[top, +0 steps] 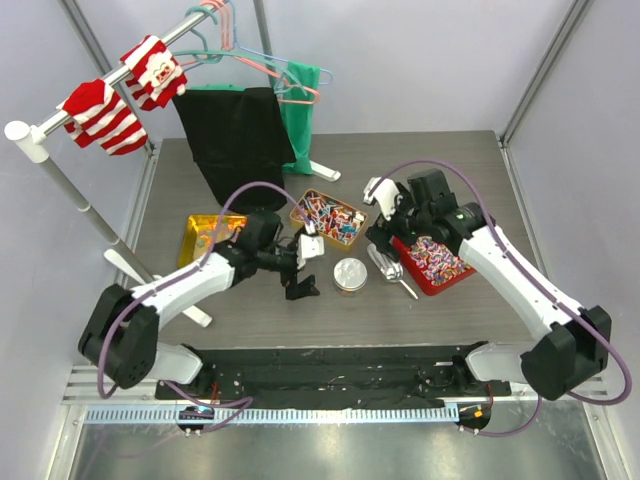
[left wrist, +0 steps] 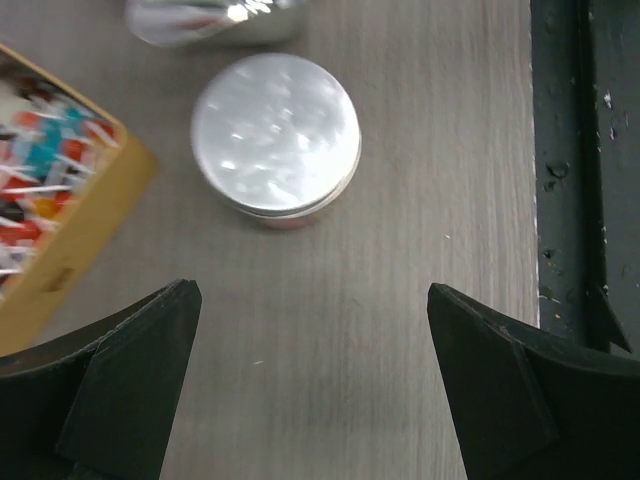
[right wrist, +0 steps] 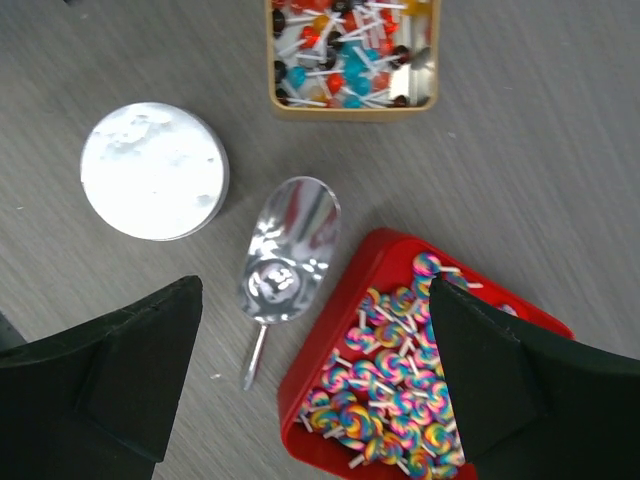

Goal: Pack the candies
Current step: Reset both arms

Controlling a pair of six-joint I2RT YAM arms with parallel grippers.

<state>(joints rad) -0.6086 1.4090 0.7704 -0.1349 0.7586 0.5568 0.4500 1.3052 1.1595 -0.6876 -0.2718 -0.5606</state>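
Note:
The candies lie in three trays. Swirl lollipops fill a red tray (top: 432,262), which also shows in the right wrist view (right wrist: 330,400). Mixed lollipops fill a tan tray (top: 328,217) (right wrist: 352,103) (left wrist: 70,250). A yellow tray (top: 207,233) at the left holds glossy sweets. A round tin with a silver lid (top: 350,274) (left wrist: 276,133) (right wrist: 153,170) stands between the arms, with a silver scoop (top: 388,268) (right wrist: 288,250) beside it. My left gripper (top: 305,268) (left wrist: 312,380) is open and empty just left of the tin. My right gripper (top: 385,238) (right wrist: 315,370) is open and empty above the scoop and the red tray's edge.
A clothes rack (top: 120,95) with striped socks, a black cloth (top: 240,140) and a green cloth on hangers stands at the back left. Its white foot (top: 160,280) lies beside the left arm. A dark strip (left wrist: 585,160) runs along the table's near edge.

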